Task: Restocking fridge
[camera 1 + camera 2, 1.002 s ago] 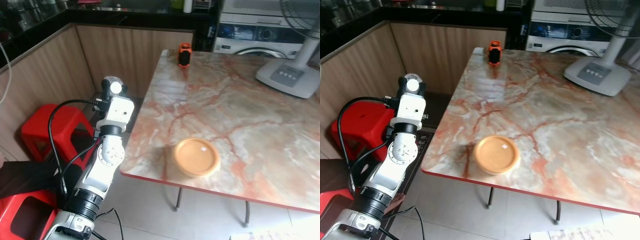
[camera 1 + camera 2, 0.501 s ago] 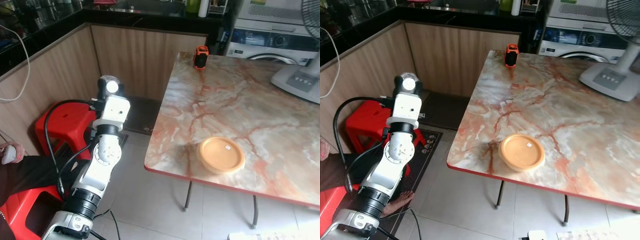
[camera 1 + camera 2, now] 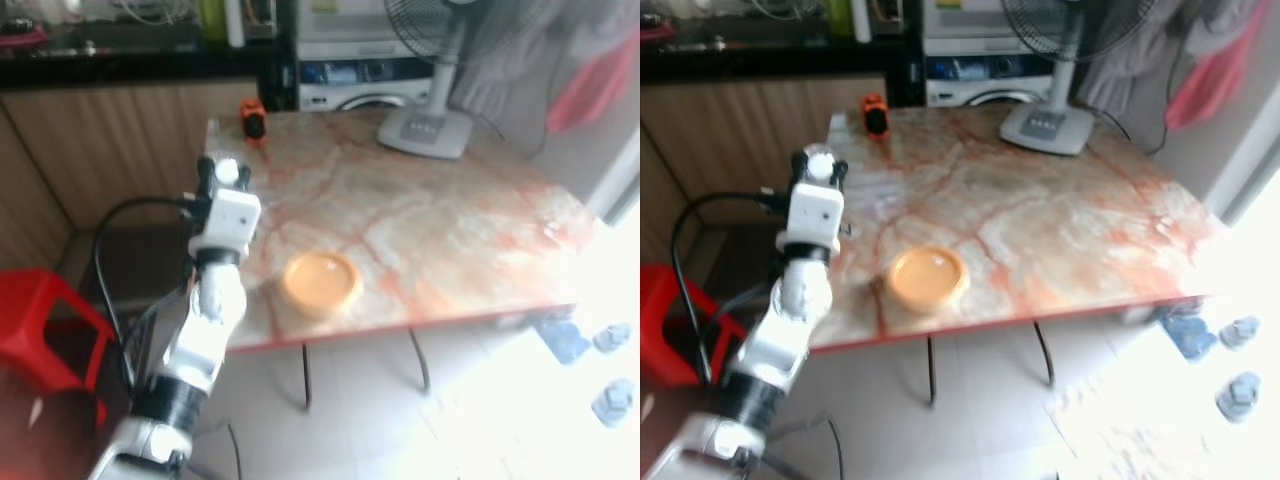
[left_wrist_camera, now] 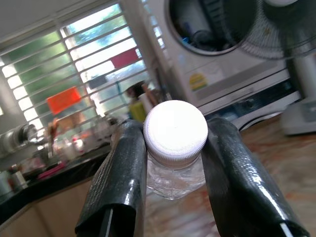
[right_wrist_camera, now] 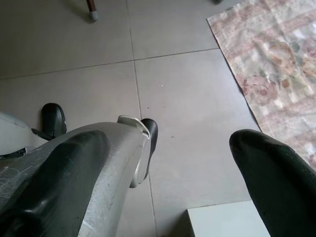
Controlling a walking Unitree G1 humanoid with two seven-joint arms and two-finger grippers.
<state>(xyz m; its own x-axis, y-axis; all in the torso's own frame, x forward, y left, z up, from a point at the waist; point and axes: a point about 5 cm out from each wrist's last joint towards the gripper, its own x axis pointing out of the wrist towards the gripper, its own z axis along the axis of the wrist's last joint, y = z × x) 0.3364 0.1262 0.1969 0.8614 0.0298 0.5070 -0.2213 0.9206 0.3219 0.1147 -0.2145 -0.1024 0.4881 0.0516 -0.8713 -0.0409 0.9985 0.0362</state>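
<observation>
A clear plastic bottle (image 4: 175, 133) with a white ribbed cap sits between the two black fingers (image 4: 123, 173) of my left gripper (image 4: 175, 150), which is shut on it just below the cap. In the left eye view that gripper (image 3: 224, 176) is raised upright at the left edge of the marble table (image 3: 450, 230), with the bottle cap (image 3: 227, 171) on top. My right gripper (image 5: 163, 163) hangs low over the grey floor tiles, fingers (image 5: 269, 170) wide apart and nothing between them.
An orange round dish (image 3: 322, 282) lies near the table's front edge, and a small orange-and-black object (image 3: 253, 118) stands at its far corner well to the left of a standing fan's base (image 3: 428, 130). A washing machine (image 3: 350, 78), a red stool (image 3: 45, 330), slippers (image 3: 608, 400) and a rug (image 5: 266, 64) are around.
The camera has swung right and pulled back, so the whole table and the bright doorway side now show. My left gripper still holds the bottle upright.
</observation>
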